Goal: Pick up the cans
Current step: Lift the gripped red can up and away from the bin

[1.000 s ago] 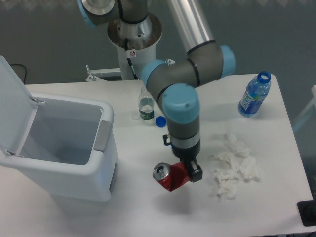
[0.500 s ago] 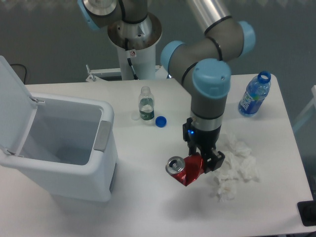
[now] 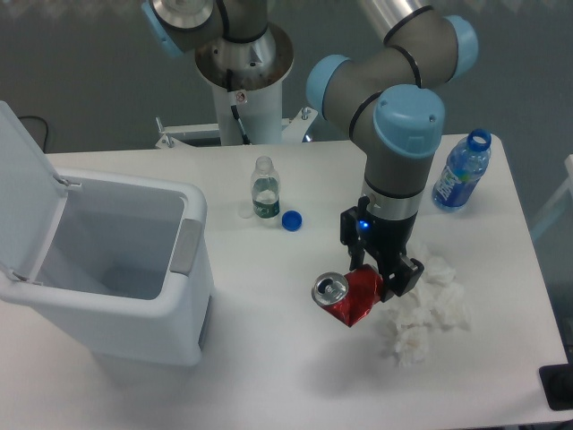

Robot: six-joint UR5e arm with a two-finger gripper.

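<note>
Fingers (image 3: 380, 279) gripping red can (image 3: 348, 296), label unreadable

open white tabletop (image 3: 269, 376) lies between the lidded bin (image 3: 116, 269) at left and the crumpled tissues (image 3: 421, 309) at right, where the gripper (image 3: 380, 278) clamps the red can (image 3: 349, 296) just beside the tissues; a small bottle (image 3: 264, 190) and blue cap (image 3: 291, 220) stand behind, a blue bottle (image 3: 461, 172) far right.
</note>
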